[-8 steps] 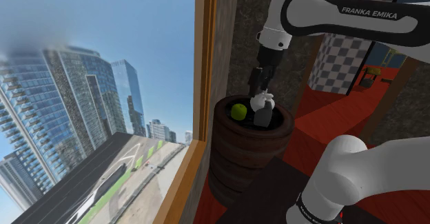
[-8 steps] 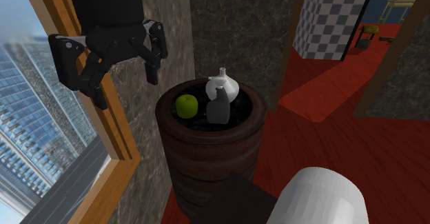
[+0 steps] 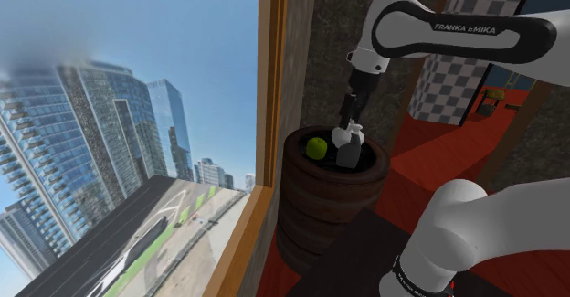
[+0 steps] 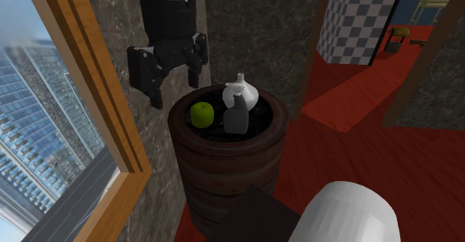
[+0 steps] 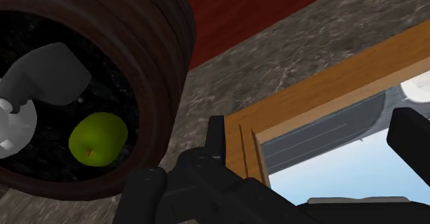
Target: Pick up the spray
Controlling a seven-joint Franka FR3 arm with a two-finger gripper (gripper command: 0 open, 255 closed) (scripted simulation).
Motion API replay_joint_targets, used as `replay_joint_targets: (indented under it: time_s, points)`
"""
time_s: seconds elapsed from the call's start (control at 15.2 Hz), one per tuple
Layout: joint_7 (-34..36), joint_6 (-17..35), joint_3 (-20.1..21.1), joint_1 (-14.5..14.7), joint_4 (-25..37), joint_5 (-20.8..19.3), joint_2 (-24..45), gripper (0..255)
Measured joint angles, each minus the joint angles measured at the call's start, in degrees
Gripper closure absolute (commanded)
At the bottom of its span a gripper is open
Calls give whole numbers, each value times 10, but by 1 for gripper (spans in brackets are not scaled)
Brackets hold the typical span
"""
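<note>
The grey spray bottle (image 4: 236, 116) stands upright on the dark top of a barrel-shaped wooden table (image 4: 223, 162) (ribbed sides). It is close against a white vase (image 4: 241, 93), perhaps touching it. A green apple (image 4: 202, 115) sits just beside them. The black gripper (image 4: 175, 83) hangs above the table's window-side rim, fingers spread wide, clasping nothing.

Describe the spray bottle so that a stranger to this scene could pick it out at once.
Next to the wooden window frame stands a dark ribbed barrel. On its top the spray bottle sits beside a green apple and a white round vessel. It alone is dark grey, squarish with a narrow neck.
</note>
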Motion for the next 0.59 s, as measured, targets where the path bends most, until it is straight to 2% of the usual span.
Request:
replay_joint_targets:
  time_s: [0.59]
  points:
    - [-151, 69, -125, -15, 18, -55, 90, 0]
